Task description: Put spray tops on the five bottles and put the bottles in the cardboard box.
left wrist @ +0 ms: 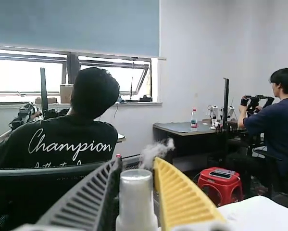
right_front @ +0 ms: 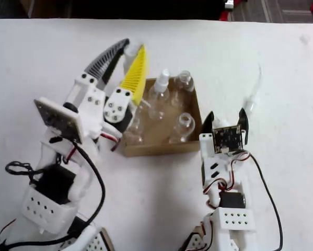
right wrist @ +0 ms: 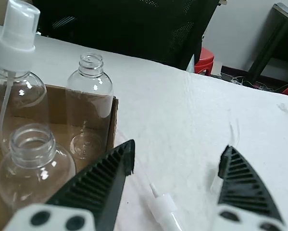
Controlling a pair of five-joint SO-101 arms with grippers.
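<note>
Table [right_front: 41,52]; L gripper [right_front: 135,45] grips spray top [right_front: 130,56]

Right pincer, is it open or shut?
Open: on the right pincer, both black fingers stand wide apart, gripping nothing; a spray top lies on the table nearby.

Your high view looks down on the worktop [right_front: 250,52] from above. Your left wrist camera faces level and outward over its end effector [left wrist: 136,163]. The right one sits low and close, sharing the cardboard box [right wrist: 57,103] with the high view.
</note>
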